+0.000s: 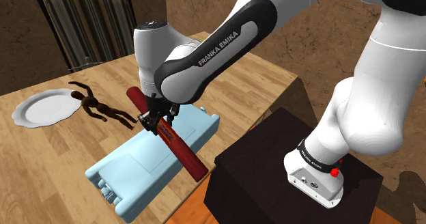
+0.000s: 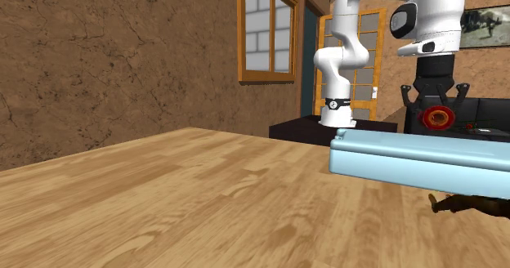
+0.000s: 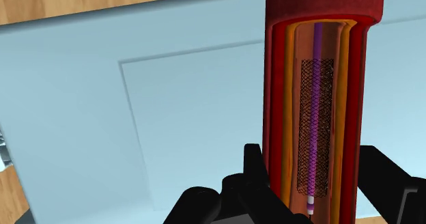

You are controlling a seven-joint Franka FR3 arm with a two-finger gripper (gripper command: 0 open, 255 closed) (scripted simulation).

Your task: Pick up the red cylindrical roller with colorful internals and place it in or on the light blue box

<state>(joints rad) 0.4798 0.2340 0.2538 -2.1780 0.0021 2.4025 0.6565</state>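
The black two-finger gripper [image 1: 161, 122], clamped on the red cylindrical roller [image 3: 315, 86] with colourful layered core, should lower it level onto the light blue box [image 3: 171, 100] directly beneath.

— What sort of place is it?
— A home, by the look of it: a living or dining room.
— What shows that?
— A wooden table [image 2: 163, 193] bearing a white plate [image 1: 42, 108], rough brown walls [image 2: 98, 62], a wood-framed window [image 2: 267, 31], a paned door [image 2: 373, 62] and a framed picture [image 2: 486, 21].
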